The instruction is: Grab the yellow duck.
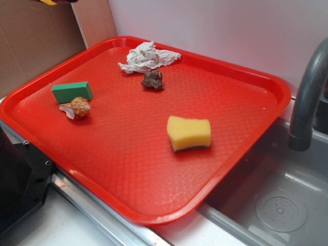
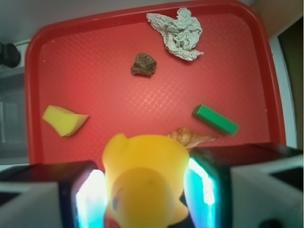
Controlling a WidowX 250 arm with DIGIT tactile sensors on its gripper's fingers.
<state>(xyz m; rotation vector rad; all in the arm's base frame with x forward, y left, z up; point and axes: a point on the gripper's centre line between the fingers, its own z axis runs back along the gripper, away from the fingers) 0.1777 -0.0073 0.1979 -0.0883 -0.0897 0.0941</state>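
The yellow duck fills the lower middle of the wrist view, blurred and very close, with a bit of its red beak at the bottom edge. My gripper is shut on it, a pad pressing each side of its body. The duck hangs well above the red tray, over its near edge by the seashell. In the exterior view only a sliver of yellow shows at the top left edge, where the duck is held high; the gripper itself is almost out of that frame.
On the red tray lie a yellow sponge, a green block, a seashell, a brown rock and crumpled paper. A grey faucet and sink stand to the right.
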